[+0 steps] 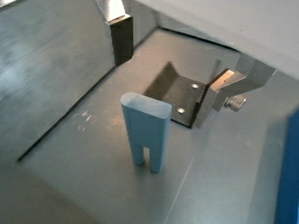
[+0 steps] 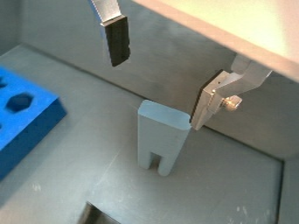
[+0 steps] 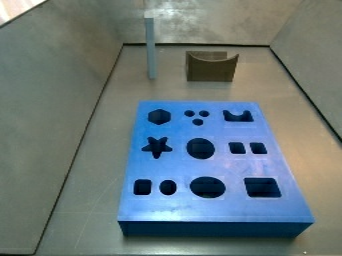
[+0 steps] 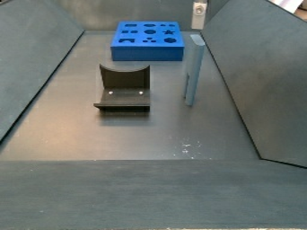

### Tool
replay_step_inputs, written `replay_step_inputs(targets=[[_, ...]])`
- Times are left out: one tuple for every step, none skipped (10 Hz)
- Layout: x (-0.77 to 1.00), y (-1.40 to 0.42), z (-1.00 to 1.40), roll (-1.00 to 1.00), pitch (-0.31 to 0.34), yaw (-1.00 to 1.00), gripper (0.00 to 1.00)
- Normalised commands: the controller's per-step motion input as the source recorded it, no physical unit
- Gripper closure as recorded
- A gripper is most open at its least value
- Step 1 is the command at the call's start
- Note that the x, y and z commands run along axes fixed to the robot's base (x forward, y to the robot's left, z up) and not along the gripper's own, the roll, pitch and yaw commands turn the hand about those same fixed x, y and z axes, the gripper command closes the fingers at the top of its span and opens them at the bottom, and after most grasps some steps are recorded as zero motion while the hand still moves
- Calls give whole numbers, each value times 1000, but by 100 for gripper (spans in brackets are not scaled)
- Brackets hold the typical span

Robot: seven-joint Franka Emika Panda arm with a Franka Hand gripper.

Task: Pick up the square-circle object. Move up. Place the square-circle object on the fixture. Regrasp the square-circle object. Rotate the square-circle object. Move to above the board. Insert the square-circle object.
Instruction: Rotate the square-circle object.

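Clearly, the square-circle object stands upright on the grey floor, untouched, a slim pale blue-grey peg. In a side view it is at about 3 o'clock from the fixture, near but apart from it, with the board further back at roughly 12 o'clock. In a side view from the opposite end the peg rises at about 9 o'clock from the fixture, beyond the board's far edge.

The gripper hangs above the peg with its 2 fingers spread wide, holding nothing; one dark pad and the other silver plate flank the peg's top. In a wrist view the peg shows a slot at its foot, and the fixture sits just behind it.

By its look the peg is rigid, light and smooth-sided, likely moulded or printed, so not fragile but prone to tipping because it is tall on a small foot. I would close on its upper part across the flat faces, squarely, so neither pad nudges it over first.
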Motion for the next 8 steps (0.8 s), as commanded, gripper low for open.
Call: replay_step_inputs(targets=[[5,-6,4,-10,11,1000,0],[5,-6,4,-11,12,1000,0],[5,-6,4,-11,12,1000,0],[6,-6,4,-12,13,1000,0],[6,-6,4,-12,13,1000,0],[6,-6,4,-13,14,1000,0],[6,-6,4,-13,14,1000,0],[6,-6,4,-14,15,1000,0]])
